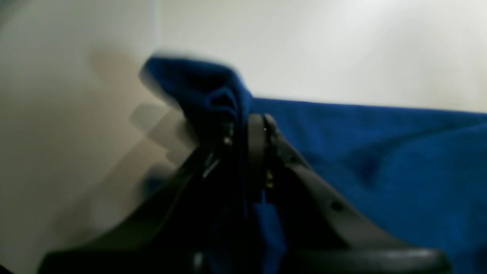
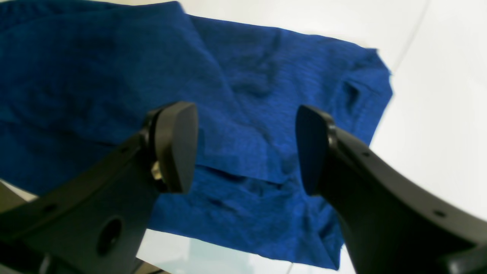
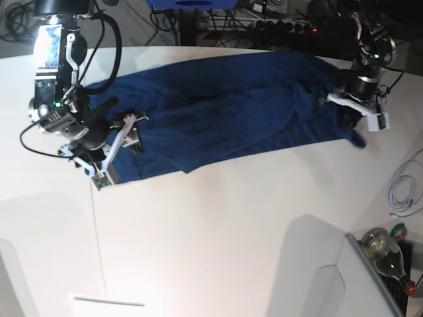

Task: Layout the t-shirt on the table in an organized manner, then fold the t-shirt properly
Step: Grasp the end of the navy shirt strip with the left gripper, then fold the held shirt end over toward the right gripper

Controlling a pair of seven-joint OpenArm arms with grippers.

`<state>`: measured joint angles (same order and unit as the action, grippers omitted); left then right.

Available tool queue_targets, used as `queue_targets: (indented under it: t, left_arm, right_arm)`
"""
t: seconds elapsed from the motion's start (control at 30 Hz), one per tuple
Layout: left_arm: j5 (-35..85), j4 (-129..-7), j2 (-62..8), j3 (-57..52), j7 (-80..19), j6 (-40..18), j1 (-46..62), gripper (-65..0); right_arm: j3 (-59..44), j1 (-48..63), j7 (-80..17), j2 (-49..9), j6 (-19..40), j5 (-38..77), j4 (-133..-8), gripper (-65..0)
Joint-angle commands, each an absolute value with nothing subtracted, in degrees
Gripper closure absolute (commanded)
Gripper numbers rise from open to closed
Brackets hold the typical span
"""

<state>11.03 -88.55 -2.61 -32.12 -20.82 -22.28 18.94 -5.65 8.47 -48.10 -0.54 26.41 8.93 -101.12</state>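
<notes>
White table (image 3: 218, 224) with a thin dark seam; cables and a power strip (image 3: 291, 26) lie beyond its far edge, and a bottle (image 3: 386, 249) stands off one near corner. The t-shirt (image 3: 231, 112) lies spread near the far edge, long axis parallel to it. Left gripper (image 1: 243, 129): jaws closed on a fold of shirt. Right gripper (image 2: 247, 148): jaws wide apart, empty, above the fabric. No legible writing.
</notes>
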Motion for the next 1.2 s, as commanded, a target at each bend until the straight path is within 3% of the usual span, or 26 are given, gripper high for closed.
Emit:
queue_targets:
  t: [0.0, 0.5, 1.17]
  left_arm:
    - [10.68, -90.95, -2.24, -30.37, -19.82, -20.88, 19.65, 0.0]
    - [7.16, -94.2, -0.92, -3.38, -19.82, -8.13, 21.05, 0.0]
    - [6.81, -95.08, 1.54, 5.67, -19.91, -7.87, 20.09, 0.0]
  right_arm:
    - [-5.58, 7.69, -46.9, -0.48, 26.68, 9.8, -101.93, -37.5]
    - [-5.58, 7.87, -46.9, -0.48, 26.68, 9.8, -101.93, -37.5]
    - [-5.67, 7.96, -46.9, -0.48, 26.68, 9.8, -101.93, -37.5]
